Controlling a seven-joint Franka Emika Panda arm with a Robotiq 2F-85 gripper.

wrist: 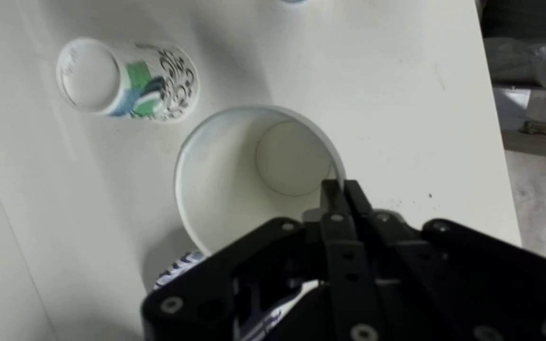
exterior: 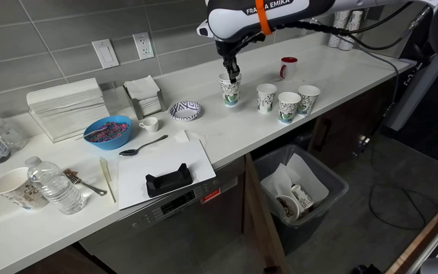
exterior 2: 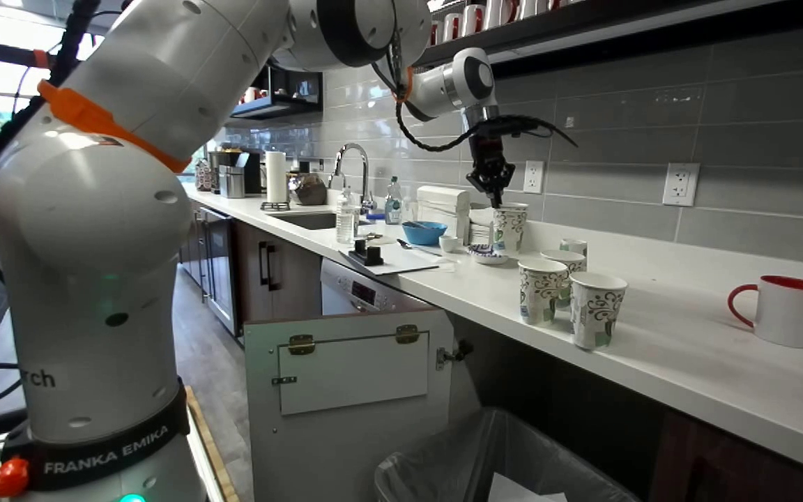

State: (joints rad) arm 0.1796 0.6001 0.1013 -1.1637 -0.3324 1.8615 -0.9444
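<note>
Patterned paper cup [wrist: 228, 170] has its wall pinched by my gripper [wrist: 342, 185], one finger inside the rim and its mate outside. In both exterior views my gripper [exterior: 234, 79] [exterior 2: 497, 203] points down onto the rim of this upright cup [exterior: 231, 93] [exterior 2: 511, 229]. Whether its base touches the counter I cannot tell. Beside it in the wrist view stands an upside-down paper cup [wrist: 90, 76]. A patterned bowl [exterior: 185, 110] sits close by, partly hidden under my gripper in the wrist view. Three upright cups stand nearby: a back cup [exterior: 266, 98], a front cup [exterior: 289, 108] and an end cup [exterior: 309, 100].
A white mug with red inside [exterior: 288, 70] stands toward the wall. Left along the counter are a blue bowl [exterior: 114, 142], a small white cup [exterior: 150, 124], a spoon [exterior: 129, 152] and a water bottle [exterior: 57, 186]. Below the counter's edge, a lined bin [exterior: 338, 186] stands by an open cabinet door [exterior 2: 353, 369].
</note>
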